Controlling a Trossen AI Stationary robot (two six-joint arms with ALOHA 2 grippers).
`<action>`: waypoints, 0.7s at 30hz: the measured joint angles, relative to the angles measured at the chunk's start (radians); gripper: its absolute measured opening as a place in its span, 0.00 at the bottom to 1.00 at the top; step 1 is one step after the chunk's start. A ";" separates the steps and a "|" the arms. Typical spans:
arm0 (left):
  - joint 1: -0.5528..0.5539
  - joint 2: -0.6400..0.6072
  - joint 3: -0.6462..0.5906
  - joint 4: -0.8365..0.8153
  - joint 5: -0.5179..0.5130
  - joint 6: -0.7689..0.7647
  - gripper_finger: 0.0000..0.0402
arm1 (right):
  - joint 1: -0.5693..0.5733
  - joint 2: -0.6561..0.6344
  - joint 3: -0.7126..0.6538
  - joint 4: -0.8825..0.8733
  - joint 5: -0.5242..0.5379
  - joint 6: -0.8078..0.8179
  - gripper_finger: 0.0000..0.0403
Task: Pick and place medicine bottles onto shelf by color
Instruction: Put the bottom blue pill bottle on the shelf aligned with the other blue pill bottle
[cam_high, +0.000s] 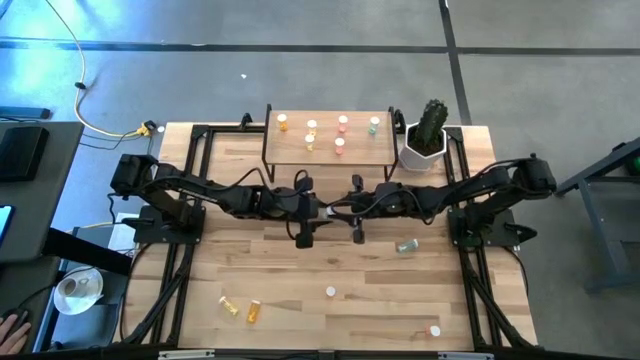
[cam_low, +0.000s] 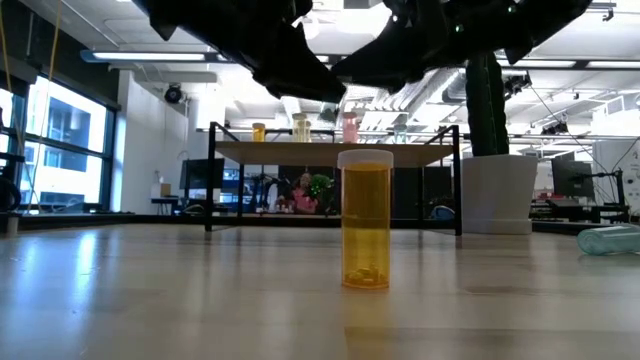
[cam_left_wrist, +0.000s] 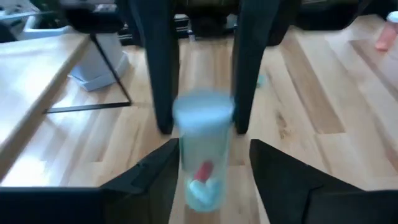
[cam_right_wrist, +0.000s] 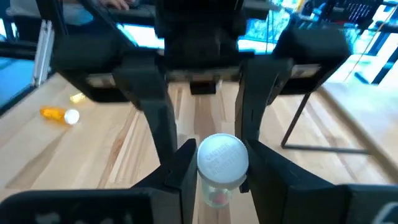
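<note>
A pale translucent medicine bottle (cam_left_wrist: 202, 168) with a white cap hangs above the table's middle, between my two grippers, which meet there tip to tip. My right gripper (cam_right_wrist: 221, 152) is shut on it. My left gripper (cam_left_wrist: 214, 149) is open, its fingers standing on either side of the bottle's body with a gap showing on one side. The shelf (cam_high: 330, 112) stands at the far edge with several orange, yellow, pink and green bottles upright on it. In the high view the grippers (cam_high: 318, 212) (cam_high: 346, 210) partly hide the held bottle. My right gripper pinches the bottle at its cap end (cam_right_wrist: 206, 167) between its two fingers, one on each side of the white cap. The fingers come about level from the table's right side. The bottle is lifted clear of the table, its body reaching toward my left gripper.
An orange bottle (cam_low: 365, 220) stands upright near the front middle. A green bottle (cam_high: 405, 245) lies to the right. A yellow bottle (cam_high: 228, 305) and an orange one (cam_high: 254, 311) lie at the front left, a pink one at the front right. A white cactus pot (cam_high: 425, 150) stands beside the shelf.
</note>
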 joint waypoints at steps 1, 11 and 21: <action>0.000 -0.002 0.001 0.005 -0.012 0.009 0.48 | -0.003 -0.012 0.001 -0.001 0.000 0.000 0.25; 0.001 -0.059 0.001 -0.010 -0.102 0.057 0.51 | -0.058 -0.192 0.001 -0.154 0.029 -0.045 0.25; 0.002 -0.072 0.000 -0.034 -0.149 0.074 0.50 | -0.148 -0.408 0.001 -0.313 0.250 -0.076 0.25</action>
